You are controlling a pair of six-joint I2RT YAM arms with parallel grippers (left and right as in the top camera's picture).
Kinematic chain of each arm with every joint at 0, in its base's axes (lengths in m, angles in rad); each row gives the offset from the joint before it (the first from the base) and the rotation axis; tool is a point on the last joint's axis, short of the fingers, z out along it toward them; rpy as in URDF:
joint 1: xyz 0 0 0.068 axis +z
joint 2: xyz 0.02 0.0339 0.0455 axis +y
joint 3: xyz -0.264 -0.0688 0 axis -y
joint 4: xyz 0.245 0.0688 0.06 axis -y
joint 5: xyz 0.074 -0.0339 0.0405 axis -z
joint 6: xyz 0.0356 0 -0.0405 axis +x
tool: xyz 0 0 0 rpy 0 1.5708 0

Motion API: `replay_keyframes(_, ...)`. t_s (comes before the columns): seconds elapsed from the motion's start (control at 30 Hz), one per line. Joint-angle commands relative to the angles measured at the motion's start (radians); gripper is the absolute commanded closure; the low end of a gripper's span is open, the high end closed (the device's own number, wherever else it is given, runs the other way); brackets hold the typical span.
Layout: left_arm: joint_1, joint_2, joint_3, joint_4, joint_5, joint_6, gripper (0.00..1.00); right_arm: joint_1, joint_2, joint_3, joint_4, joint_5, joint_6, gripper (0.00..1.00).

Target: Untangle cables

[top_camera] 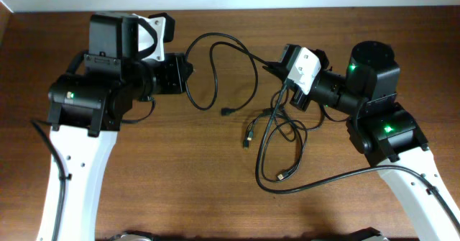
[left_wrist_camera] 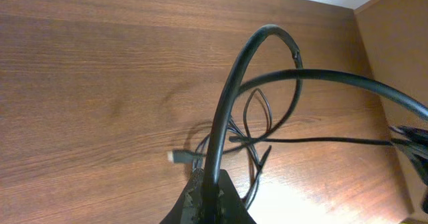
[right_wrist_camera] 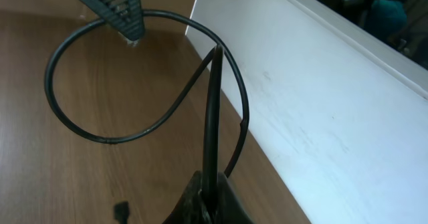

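Wooden table (top_camera: pixel 144 169): left gripper (top_camera: pixel 188 72) at 11 o'clock, right gripper (top_camera: pixel 275 67) at 1 o'clock, both clamped tight on cables (top_camera: pixel 277 137), tangle toward 4 o'clock.

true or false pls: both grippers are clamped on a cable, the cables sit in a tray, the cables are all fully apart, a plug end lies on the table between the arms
1. Both grippers are clamped on a cable: true. The left gripper and the right gripper each pinch one of the cables.
2. The cables sit in a tray: false. They lie on the bare wooden table.
3. The cables are all fully apart: false. A tangle sits near the right gripper.
4. A plug end lies on the table between the arms: true.
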Motion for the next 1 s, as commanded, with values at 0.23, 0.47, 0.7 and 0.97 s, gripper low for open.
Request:
replay_keyframes(0.23,-0.004,0.015,-0.003,0.005,-0.014,0.023,1.00,0.005,0.035,0.013,-0.266,0.490,-0.109,0.96)
replay_keyframes(0.47,-0.004,0.016,-0.003,0.006,-0.007,0.019,1.00,0.005,0.035,0.013,-0.270,0.623,-0.103,0.96)
replay_keyframes(0.7,-0.004,0.016,-0.003,0.006,-0.013,0.026,1.00,0.005,0.032,0.013,-0.233,0.268,-0.097,0.96)
replay_keyframes(0.97,-0.016,0.016,-0.003,0.008,-0.052,0.239,1.00,0.006,0.018,0.014,-0.185,-0.156,-0.075,0.96)
